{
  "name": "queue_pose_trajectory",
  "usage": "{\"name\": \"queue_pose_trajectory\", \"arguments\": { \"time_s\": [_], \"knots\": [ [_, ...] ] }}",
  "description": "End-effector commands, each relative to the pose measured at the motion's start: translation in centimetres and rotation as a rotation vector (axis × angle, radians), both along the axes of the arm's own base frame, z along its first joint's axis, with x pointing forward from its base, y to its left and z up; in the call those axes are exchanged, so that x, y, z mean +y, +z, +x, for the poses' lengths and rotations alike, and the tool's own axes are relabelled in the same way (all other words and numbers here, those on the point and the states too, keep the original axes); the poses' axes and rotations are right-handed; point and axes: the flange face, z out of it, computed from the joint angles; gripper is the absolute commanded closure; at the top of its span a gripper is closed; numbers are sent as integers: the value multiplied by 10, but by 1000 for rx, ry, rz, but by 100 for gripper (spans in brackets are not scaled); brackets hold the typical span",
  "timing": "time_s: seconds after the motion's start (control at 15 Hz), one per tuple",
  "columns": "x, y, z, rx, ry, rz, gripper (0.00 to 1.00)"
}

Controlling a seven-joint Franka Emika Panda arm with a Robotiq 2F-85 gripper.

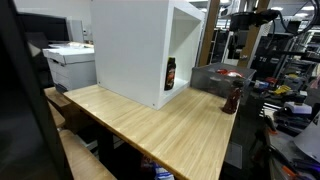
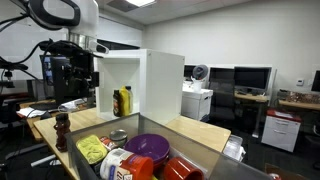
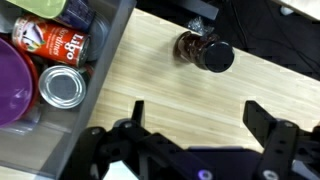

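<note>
The black two-fingered pincer [image 3: 195, 115] is released, its jaws spread wide with nothing between them, and it hangs above the pale wooden plank counter [image 3: 150, 75]. Nearest to it is the dark brown, round-capped grinder [image 3: 205, 50], which stands upright on the counter beyond the fingertips. It is apart from them and slightly right of the gap. In both exterior views the grinder [image 1: 232, 98] [image 2: 62, 130] stands alone near the counter's edge, well apart from the tall white open-fronted cabinet [image 1: 130, 45].

To the left, a grey bin [image 3: 108, 60] holds a silver tin can [image 3: 62, 85], a red-labelled can [image 3: 55, 45] and a purple bowl [image 3: 12, 85].

I judge this an open-handed move near the grinder. Any grasp would call for centring the jaws around the grinder and coming lower.
</note>
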Motion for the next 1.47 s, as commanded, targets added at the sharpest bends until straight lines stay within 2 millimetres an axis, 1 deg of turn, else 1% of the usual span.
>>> {"name": "queue_pose_trajectory", "arguments": {
  "time_s": [0.0,0.2,0.27,0.33,0.53,0.6,0.67,0.8,0.87,1.0,1.07,1.13,1.27,1.4],
  "knots": [
    [-25,11,-28,-142,-120,-2,0],
    [-43,7,-41,-214,-196,-49,0],
    [-38,13,-23,-157,-127,-12,0],
    [-42,12,-28,-165,-142,-12,0],
    [-40,13,-27,-166,-135,-9,0],
    [-43,15,-28,-250,-168,-102,0],
    [-43,16,-28,-280,-170,-125,0],
    [-40,14,-35,-356,-183,-192,0],
    [-37,7,-43,-384,-214,-229,0],
    [-34,2,-51,-359,-257,-225,0],
    [-38,16,-40,-356,-295,-214,0],
    [-36,18,-44,-360,-315,-205,0],
    [-35,27,-44,-371,-373,-189,0],
    [-33,29,-44,-356,-394,-179,0]
  ]
}}
